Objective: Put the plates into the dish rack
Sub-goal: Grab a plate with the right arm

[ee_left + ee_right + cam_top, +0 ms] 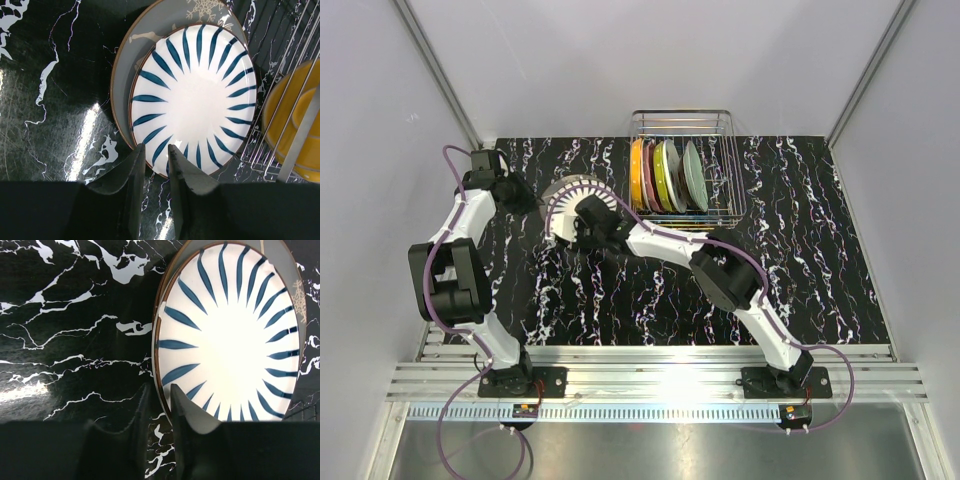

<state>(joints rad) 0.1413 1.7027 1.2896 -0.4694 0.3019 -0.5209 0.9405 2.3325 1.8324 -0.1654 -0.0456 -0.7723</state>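
1. My right tool [161, 389] is closing on the near rim of the striped plate [230, 335]. One finger lies over the white, blue-rayed face and the other sits outside the rim in shadow.
2. The striped plate lies on top of the deer plate [150, 37], a grey one with a brown rim that shows only as a crescent along the far and left side.
3. That stack of two is on the black marbled table [800, 260], just beside the left wall of the dish rack [735, 170].
4. My left tool [156, 150] points down at the left side of the stack. Its fingers [134, 172] stand a narrow gap apart, with the tips over the rims of both plates.
5. A strip of table shows through that gap, and I cannot tell whether the tips pinch anything.
6. In the rack, a row of plates [665, 178] stands on edge between the wire dividers at the left half. The orange plate [637, 175] is nearest the stack, then pink, yellow-green, white and pale grey-green.
7. From above, my two arms meet over the stack, the left from the left and the right from the right.
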